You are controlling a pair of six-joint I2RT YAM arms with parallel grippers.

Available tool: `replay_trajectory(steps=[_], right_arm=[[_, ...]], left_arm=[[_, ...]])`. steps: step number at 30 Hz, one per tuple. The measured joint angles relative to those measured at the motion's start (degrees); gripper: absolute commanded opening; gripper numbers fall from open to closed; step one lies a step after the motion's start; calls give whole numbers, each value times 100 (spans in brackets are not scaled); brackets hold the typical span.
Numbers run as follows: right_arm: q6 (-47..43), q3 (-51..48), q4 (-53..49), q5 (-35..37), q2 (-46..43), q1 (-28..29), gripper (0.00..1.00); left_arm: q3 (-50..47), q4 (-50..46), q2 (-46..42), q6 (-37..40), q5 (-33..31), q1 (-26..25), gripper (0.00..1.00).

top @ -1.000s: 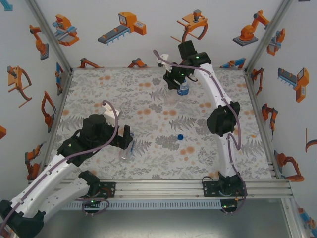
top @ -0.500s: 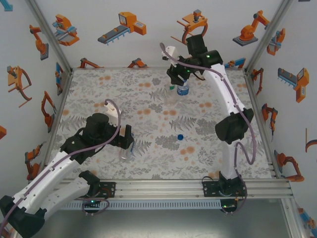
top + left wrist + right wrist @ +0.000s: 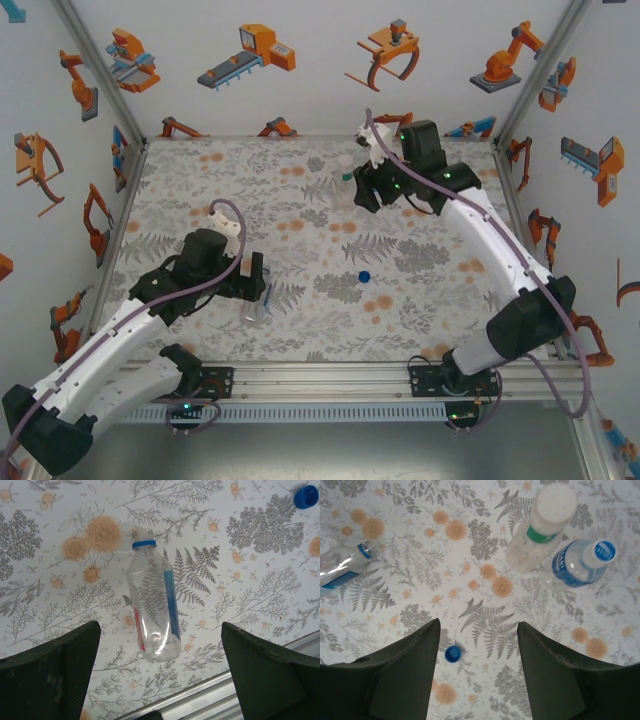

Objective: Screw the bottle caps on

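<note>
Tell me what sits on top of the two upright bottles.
The green-banded bottle carries a plain white cap; the blue-labelled bottle a white cap with blue print. The caps cover both mouths, so thread seating cannot be seen.

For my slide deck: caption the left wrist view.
Open left hand over an uncapped bottle lying on the floral table, a blue cap loose beyond it.

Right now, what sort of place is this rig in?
Probably a walled-in lab robot cell: left arm and right arm bolted to an aluminium rail, walls printed with robot cartoons, and a floral mat as the tabletop.
</note>
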Motion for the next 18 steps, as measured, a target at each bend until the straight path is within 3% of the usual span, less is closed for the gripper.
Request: replay_trajectory(steps=[8,18], right_arm=[[903,-1711,708,72,-1283,122,57],[1237,-2820,872,133,-2015,140,57]], left_arm=[[-50,-68,601,-262,-24,0,91],[-42,-28,1797,-518,-42,-66,83]])
